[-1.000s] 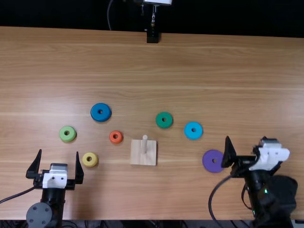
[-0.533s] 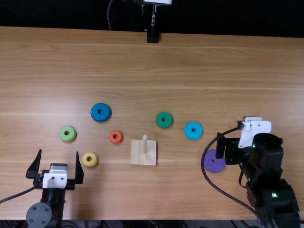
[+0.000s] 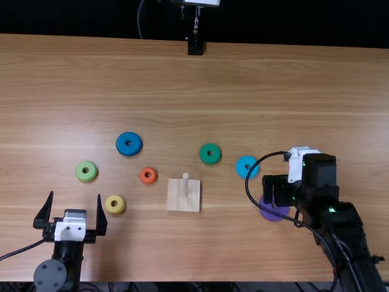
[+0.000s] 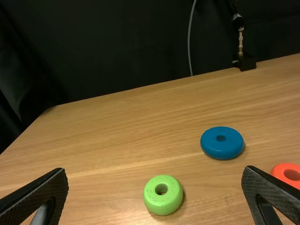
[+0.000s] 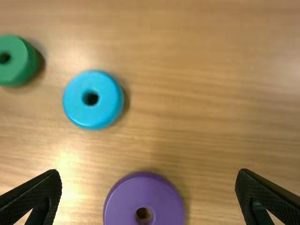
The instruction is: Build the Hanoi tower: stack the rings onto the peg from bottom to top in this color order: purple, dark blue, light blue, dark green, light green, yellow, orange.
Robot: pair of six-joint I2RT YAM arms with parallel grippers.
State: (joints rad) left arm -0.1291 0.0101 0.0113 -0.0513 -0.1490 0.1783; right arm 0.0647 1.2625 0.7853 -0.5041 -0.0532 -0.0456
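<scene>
Though beneath the right pincer (image 3: 271, 190), purple ring (image 5: 144, 193) apart

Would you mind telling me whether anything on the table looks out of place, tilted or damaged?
Nothing stands out: the peg stands upright on its wooden base, and all seven rings, from the purple ring to the orange ring, lie flat and apart on the table, with no visible damage.

The top view shows 7 separate rings (image 3: 129, 137) and 1 upright peg (image 3: 185, 184) on the wooden table (image 3: 194, 91).
</scene>
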